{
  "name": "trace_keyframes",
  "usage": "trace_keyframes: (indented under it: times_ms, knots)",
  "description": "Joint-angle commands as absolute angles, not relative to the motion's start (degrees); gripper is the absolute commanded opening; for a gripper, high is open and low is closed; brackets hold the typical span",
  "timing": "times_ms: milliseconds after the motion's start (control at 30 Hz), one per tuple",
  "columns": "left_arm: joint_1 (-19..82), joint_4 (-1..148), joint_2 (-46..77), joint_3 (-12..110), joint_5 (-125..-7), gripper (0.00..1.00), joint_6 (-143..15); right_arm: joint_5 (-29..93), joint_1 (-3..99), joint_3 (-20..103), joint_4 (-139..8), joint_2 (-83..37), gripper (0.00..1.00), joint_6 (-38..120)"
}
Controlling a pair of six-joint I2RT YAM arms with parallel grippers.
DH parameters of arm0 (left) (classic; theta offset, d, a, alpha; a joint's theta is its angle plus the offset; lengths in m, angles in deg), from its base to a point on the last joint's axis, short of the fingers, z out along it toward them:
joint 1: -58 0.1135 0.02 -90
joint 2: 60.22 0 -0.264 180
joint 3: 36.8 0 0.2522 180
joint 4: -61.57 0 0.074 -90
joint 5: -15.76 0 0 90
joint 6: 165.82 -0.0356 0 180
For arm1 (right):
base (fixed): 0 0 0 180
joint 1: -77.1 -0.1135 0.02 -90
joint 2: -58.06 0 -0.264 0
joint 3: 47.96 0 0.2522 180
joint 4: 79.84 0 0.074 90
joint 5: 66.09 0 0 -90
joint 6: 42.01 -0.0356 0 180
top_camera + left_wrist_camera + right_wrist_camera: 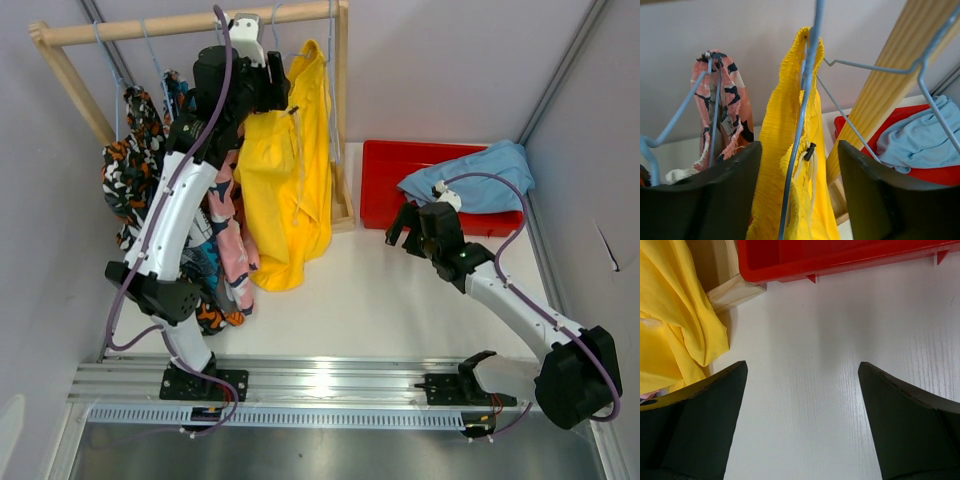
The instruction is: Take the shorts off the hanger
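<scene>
Seen from above, at far left on the wooden rack [190, 22]: orange-black-white shorts [128, 165] on a hanger, then teal-orange shorts [203, 262] partly hidden behind the left arm, then pink printed shorts [232, 240]. Next, raised to the rail, left gripper [799, 150], spread wide and holding nothing, straddling the yellow shorts [790, 130] and their blue wire hanger [807, 75]. Judged as the step in hand: taking hold of the yellow pair to slip it off. Best to close on the hanger's wire, then lift the hanger off the rail with the shorts on it instead of dragging sideways, minding the small black toggle [810, 150], likely to snag. Keep clear of the pink pair just beside on one side and the wooden post [890, 100] on the other. Further right, red bin [385, 190] with light blue shorts [480, 175] lying in it, off any hanger. Lastly, right gripper [802, 367], open wide and empty, low over the white table [840, 390], near the bin.
</scene>
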State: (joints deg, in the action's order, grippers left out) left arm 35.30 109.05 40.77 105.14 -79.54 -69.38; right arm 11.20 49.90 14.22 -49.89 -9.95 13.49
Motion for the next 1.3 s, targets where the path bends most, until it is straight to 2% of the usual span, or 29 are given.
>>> trace_keyframes:
  times_ms: [0, 33, 67, 133, 167, 433, 567, 833, 967, 1000, 1033, 1200, 1267]
  knots:
    - [35.85, 108.55, 41.99, 105.46, -78.2, 0.63, -69.32, 9.31, 49.67, 13.87, -50.96, -8.65, 0.99, 13.72]
    - [35.85, 108.82, 42.25, 105.55, -78.28, 0.58, -69.32, 9.32, 49.67, 13.79, -50.87, -8.73, 0.99, 13.8]
    - [35.85, 109.34, 42.6, 105.72, -78.11, 0.31, -69.4, 9.23, 49.59, 13.79, -50.78, -8.74, 0.99, 13.8]
    - [35.85, 109.96, 43.4, 106.16, -77.93, 0.18, -69.32, 9.14, 49.67, 13.61, -50.78, -8.56, 0.99, 13.89]
    - [35.85, 110.83, 43.66, 107.3, -78.11, 0.0, -69.23, 9.14, 49.59, 13.52, -50.78, -8.47, 0.99, 13.98]
    - [35.94, 113.64, 41.21, 111.43, -77.23, 0.0, -68.88, 9.05, 49.59, 13.17, -50.52, -7.51, 0.99, 14.07]
    - [35.85, 117.16, 41.64, 120.47, -76.88, 0.0, -68.96, 8.79, 49.67, 12.91, -50.61, -6.28, 0.99, 14.42]
    - [35.5, 119.71, 33.3, 116.1, -78.72, 0.0, -69.93, 7.82, 49.59, 16.06, -49.11, -4.7, 0.99, 15.91]
    - [34.19, 122.7, 25.4, 106.8, -79.07, 0.0, -70.46, 13.16, 49.5, 18.78, -50.16, -3.29, 0.99, 18.63]
    - [32.61, 122.44, 22.94, 98.77, -79.6, 0.0, -70.72, 14.75, 49.59, 19.32, -50.6, -2.94, 0.99, 20.21]
    - [31.73, 121.48, 17.35, 95.82, -80.47, 0.0, -70.98, 16.07, 49.5, 20.02, -50.87, -2.41, 0.99, 20.92]
    - [27.33, 124.01, 3.43, 81.32, -81.01, 0.0, -70.9, 33.72, 49.41, 25.29, -53.5, 0.67, 0.99, 25.49]
    - [27.15, 126.39, -2.55, 75.87, -76.39, 0.0, -70.99, 42.48, 49.23, 27.14, -54.56, 1.19, 0.99, 26.37]
